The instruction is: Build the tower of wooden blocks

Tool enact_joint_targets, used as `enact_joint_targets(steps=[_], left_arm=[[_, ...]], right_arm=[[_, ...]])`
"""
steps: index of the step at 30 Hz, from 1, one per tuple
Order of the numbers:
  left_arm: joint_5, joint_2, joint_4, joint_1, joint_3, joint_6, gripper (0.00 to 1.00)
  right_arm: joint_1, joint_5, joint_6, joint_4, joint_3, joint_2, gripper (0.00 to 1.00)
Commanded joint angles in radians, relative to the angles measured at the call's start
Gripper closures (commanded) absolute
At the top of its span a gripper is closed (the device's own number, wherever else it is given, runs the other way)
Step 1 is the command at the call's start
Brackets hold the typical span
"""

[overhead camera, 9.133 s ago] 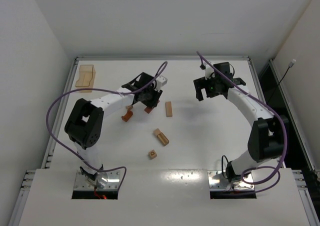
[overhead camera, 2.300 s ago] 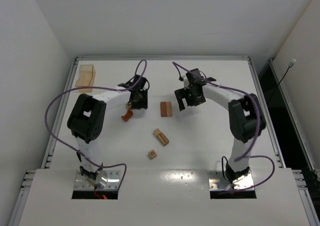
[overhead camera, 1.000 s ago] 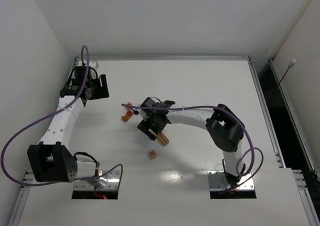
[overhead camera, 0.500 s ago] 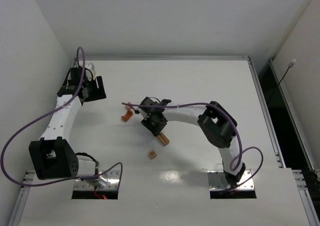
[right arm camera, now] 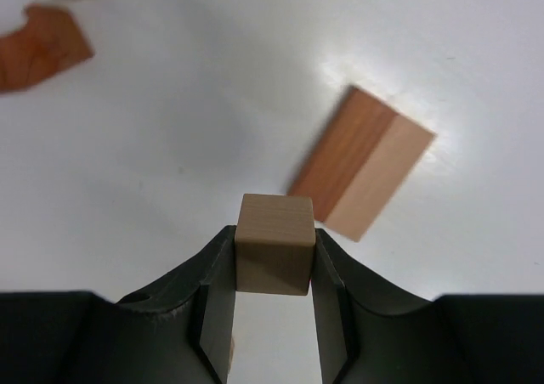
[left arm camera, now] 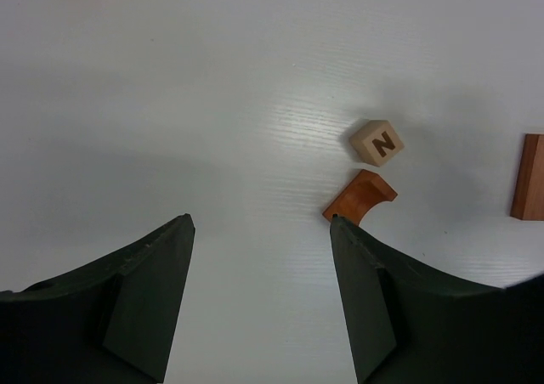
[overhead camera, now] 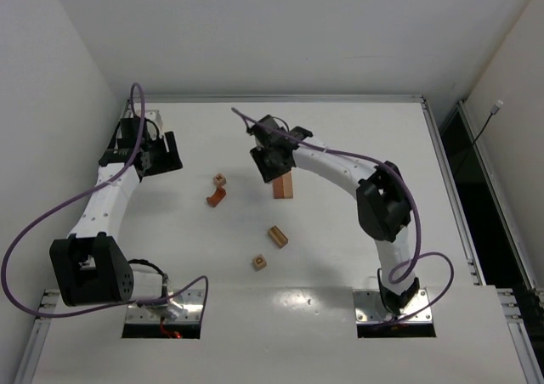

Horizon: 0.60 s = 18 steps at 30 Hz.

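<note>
Right claw [right arm camera: 274, 261] is clamping a plain tan cube [right arm camera: 274, 241] by two opposite sides and carrying it clear of the table [overhead camera: 340, 256]; in the top view it is hanging toward the far edge, roughly midway between the left and right edges, just beside the base pair [right arm camera: 361, 173], a reddish-brown bar and a light tan bar lying side by side and touching; judging from this, the step in hand is bringing the cube over that pair to begin the second layer; the next move is calling for the claw to shift until the cube is sitting squarely over the seam, to come down gently, and to part only once the cube is resting; left claw [left arm camera: 259, 265] is waiting near the far left corner, spread wide and holding nothing, looking across at the N cube [left arm camera: 376, 142] and the arch piece [left arm camera: 359, 197], which are lying just beside each other; a short block [overhead camera: 277, 235] and a small cube [overhead camera: 259, 262] are lying toward the near edge, so most of the tower is waiting to be built.
</note>
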Motion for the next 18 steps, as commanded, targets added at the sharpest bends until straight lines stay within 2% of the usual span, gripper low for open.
enact_joint_targets(steps=[1, 6, 12, 18], left_arm=[[-0.004, -0.037, 0.043, 0.011, 0.001, -0.026, 0.38], [-0.013, -0.037, 0.054, 0.011, 0.001, -0.049, 0.38], [-0.022, -0.027, 0.064, 0.011, 0.001, -0.058, 0.38], [-0.022, -0.018, 0.074, 0.011, -0.019, -0.067, 0.38]], right_arm=[[-0.052, 0.082, 0.160, -0.066, 0.063, 0.009, 1.00], [-0.093, 0.085, 0.216, -0.086, 0.086, 0.060, 1.00], [-0.128, 0.054, 0.216, -0.095, 0.172, 0.112, 1.00], [-0.164, 0.042, 0.234, -0.095, 0.181, 0.140, 1.00]])
